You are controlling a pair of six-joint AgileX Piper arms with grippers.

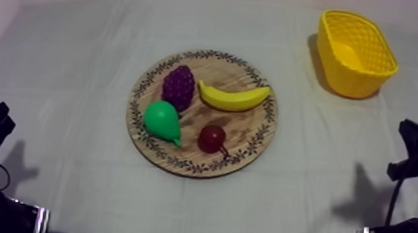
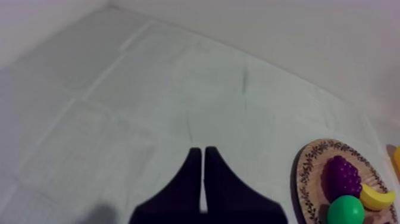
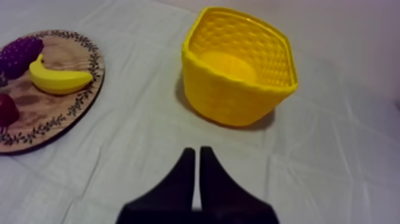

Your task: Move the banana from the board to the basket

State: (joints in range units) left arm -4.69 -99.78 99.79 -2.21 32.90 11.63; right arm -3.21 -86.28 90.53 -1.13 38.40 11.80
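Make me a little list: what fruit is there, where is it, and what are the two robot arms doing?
wooden board: middle of the cloth
on it: banana, grapes, pear, small red fruit
yellow basket: empty, at the robot's right, apart from the board
left end effector: shut, over bare cloth
right end effector: shut, near the basket
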